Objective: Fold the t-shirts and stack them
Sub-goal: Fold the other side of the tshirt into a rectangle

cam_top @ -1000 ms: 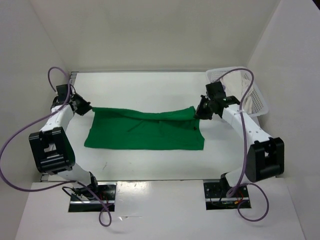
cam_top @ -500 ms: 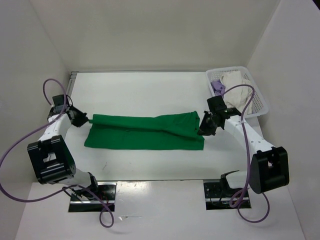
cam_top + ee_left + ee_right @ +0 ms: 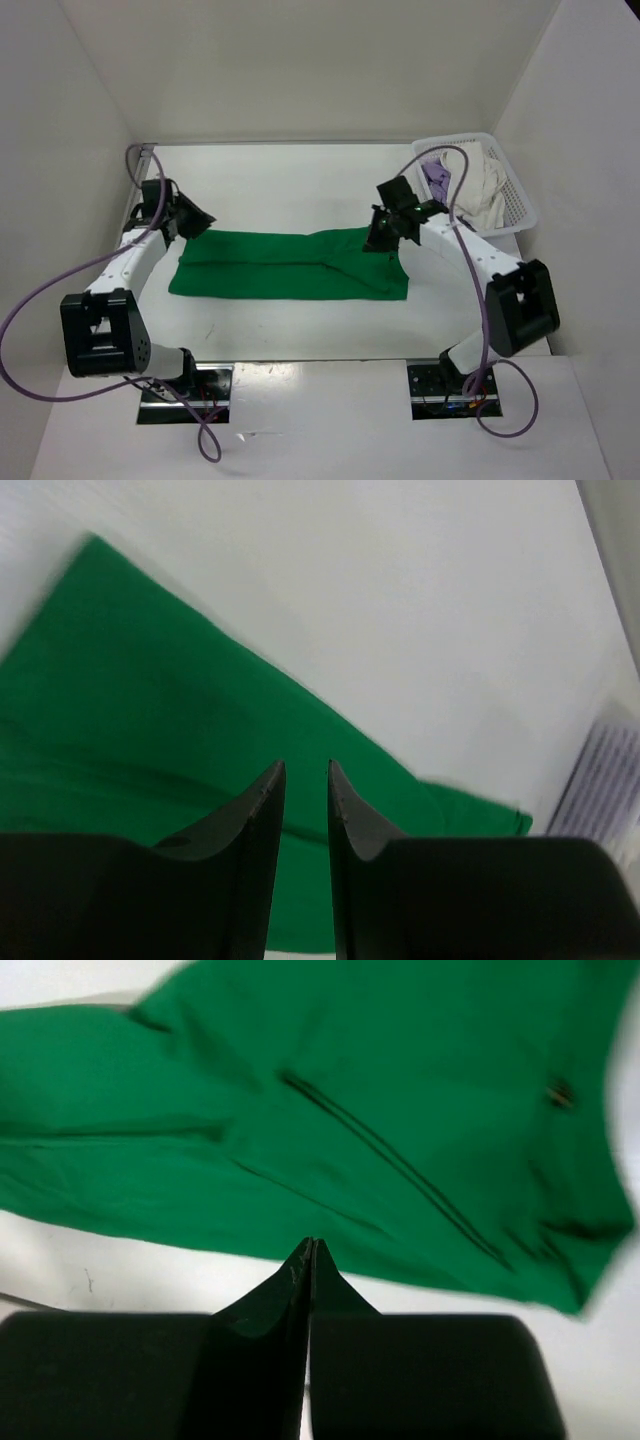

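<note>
The green t-shirt lies flat on the white table as a long folded band, also seen in the left wrist view and the right wrist view. My left gripper hovers at the band's far left corner; its jaws stand slightly open with nothing between them. My right gripper hangs over the band's far right end, shut and empty. The white t-shirt and the lavender t-shirt lie crumpled in the basket.
A white mesh basket stands at the back right corner, against the right wall. White walls close in the table on the left, back and right. Both arm bases sit at the near edge.
Both grippers let go of the green shirt's far edge and moved inward. The left jaws opened a little; the right jaws shut again. The shirt now lies flat.
</note>
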### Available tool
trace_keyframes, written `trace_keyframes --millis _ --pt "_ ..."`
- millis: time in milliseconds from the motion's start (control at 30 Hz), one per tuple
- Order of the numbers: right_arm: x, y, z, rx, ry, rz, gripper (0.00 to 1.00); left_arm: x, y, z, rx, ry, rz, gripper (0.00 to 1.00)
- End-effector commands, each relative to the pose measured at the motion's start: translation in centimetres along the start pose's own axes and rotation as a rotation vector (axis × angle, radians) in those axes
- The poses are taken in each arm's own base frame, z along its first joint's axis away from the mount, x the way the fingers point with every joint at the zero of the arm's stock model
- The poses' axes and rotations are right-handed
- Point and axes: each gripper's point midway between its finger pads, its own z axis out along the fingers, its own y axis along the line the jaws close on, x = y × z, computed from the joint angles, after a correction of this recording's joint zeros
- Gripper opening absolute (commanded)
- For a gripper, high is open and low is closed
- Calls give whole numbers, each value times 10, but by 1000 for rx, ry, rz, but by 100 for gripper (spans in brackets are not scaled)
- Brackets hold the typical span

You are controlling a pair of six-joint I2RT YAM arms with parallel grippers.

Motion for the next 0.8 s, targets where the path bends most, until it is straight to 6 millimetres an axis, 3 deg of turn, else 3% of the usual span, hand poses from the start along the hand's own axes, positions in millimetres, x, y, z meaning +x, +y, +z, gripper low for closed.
trace_keyframes --millis 0,67,100,200,267,500,633,767 --pt "-37 64 18 -126 -117 -61 0 35 -10 16 33 71 48 31" --pt "-46 71 39 -90 -133 -82 9 50 3 27 9 128 49 31" --pt "-46 72 47 -75 -129 -103 22 57 8 33 1 153 45 31" --pt "-48 67 72 -25 -110 -113 32 67 18 36 -13 179 49 31" --pt "-52 67 80 -12 -109 -123 34 75 32 38 -37 205 42 31" --pt "-26 54 107 68 -55 -157 35 84 55 41 -70 247 -3 31" --pt "-24 57 110 67 -49 -174 35 91 65 41 -79 278 -30 31" --pt "-14 52 111 83 -24 -192 35 90 62 34 -68 266 -26 32"
